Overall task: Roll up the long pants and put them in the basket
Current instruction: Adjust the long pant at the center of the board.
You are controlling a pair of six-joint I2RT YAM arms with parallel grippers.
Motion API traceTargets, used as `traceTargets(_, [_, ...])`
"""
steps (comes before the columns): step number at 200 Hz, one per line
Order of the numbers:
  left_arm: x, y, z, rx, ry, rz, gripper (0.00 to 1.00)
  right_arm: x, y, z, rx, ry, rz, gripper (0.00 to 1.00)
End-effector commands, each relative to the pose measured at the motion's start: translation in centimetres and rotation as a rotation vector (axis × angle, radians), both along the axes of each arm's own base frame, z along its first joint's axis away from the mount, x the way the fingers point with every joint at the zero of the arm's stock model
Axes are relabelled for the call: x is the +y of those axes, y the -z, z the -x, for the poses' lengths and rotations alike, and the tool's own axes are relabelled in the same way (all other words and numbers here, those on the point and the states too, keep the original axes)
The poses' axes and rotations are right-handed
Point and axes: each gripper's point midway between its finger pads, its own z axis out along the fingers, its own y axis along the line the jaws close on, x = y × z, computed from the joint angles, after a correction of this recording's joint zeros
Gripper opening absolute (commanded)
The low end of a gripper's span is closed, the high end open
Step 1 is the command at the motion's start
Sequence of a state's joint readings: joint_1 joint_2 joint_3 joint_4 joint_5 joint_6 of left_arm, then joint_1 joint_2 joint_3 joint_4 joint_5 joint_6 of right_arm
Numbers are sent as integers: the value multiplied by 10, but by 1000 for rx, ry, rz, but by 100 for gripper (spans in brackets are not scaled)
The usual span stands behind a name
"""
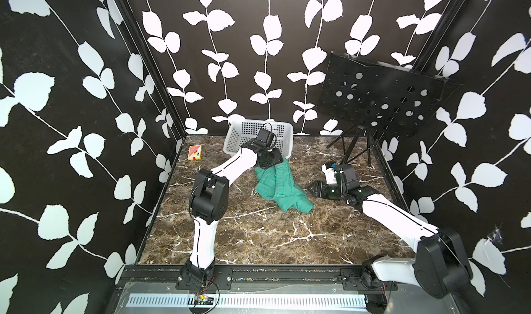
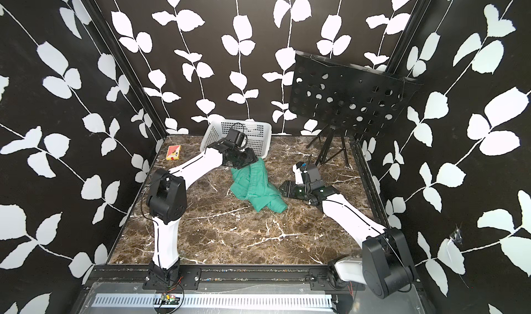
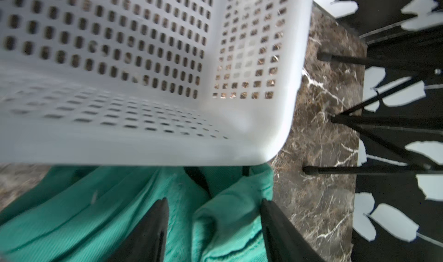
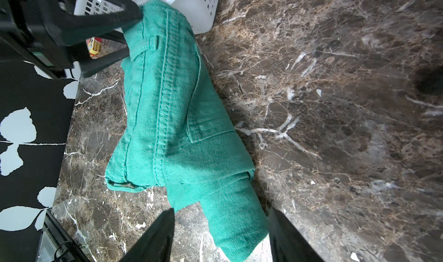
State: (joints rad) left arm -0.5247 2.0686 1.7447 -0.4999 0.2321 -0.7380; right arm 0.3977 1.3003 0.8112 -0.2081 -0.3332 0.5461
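The long pants [image 1: 275, 186] [image 2: 253, 189] lie bunched and partly folded in the middle of the marble table, teal-green, waistband end toward the white basket [image 1: 253, 128]. My left gripper [image 1: 277, 162] [image 3: 214, 200] is at that far end, just in front of the basket, open, its fingers straddling a fold of the fabric [image 3: 107, 200]. My right gripper [image 1: 314, 187] [image 4: 221, 210] hovers above the table at the pants' right side, open, with no fabric between its fingers. In the right wrist view the left fingers [image 4: 115, 16] touch the waistband.
The basket [image 2: 258, 131] [image 3: 143, 148] stands tilted at the back wall. A red and yellow card box [image 1: 194, 153] lies at the back left. A black perforated music stand [image 1: 382, 97] on tripod legs [image 1: 356, 145] occupies the back right. A small white object [image 1: 329, 173] sits by the right wrist.
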Motion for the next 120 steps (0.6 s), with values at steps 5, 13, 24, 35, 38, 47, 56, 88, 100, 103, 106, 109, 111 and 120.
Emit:
traceTargets(5, [-16, -24, 0, -49, 62, 82, 52, -5, 2, 1, -8, 7, 9, 63])
traceTargets(13, [-17, -24, 2, -49, 67, 91, 50, -5, 2, 1, -9, 5, 7, 63])
traceTargets(24, [-18, -24, 3, -46, 69, 109, 44, -5, 3, 1, -4, 5, 6, 63])
traceTargets(35, [-19, -22, 5, -40, 67, 121, 35, -4, 3, 0, -4, 5, 4, 61])
traceTargets(38, [-19, -23, 5, -41, 68, 124, 31, -4, 3, -1, -4, 5, 4, 61])
traceTargets(47, [-20, -24, 6, -42, 67, 134, 16, -2, 2, -1, -4, 1, -1, 60])
traceTargets(56, [-19, -26, 7, -45, 60, 139, 1, -1, 0, -1, -7, -7, -5, 59])
traceTargets(88, [-3, -36, 20, -43, -25, 139, 0, 3, -6, 5, 3, -45, -10, 55])
traceTargets(100, [8, -43, 30, -70, -94, 138, 0, 6, -9, 7, 3, -59, -13, 54])
traceTargets(103, [11, -43, 33, -76, -114, 140, 0, 7, -9, 7, 6, -63, -12, 54])
traceTargets(106, [14, -43, 36, -82, -133, 145, 0, 8, -10, 8, 4, -68, -12, 53])
traceTargets(109, [17, -43, 40, -81, -150, 151, 0, 10, -11, 8, 2, -74, -12, 52])
traceTargets(111, [20, -41, 41, -80, -167, 150, 0, 11, -11, 8, 2, -77, -12, 52])
traceTargets(120, [29, -37, 52, -71, -230, 162, 0, 17, -13, 10, 3, -96, -12, 50])
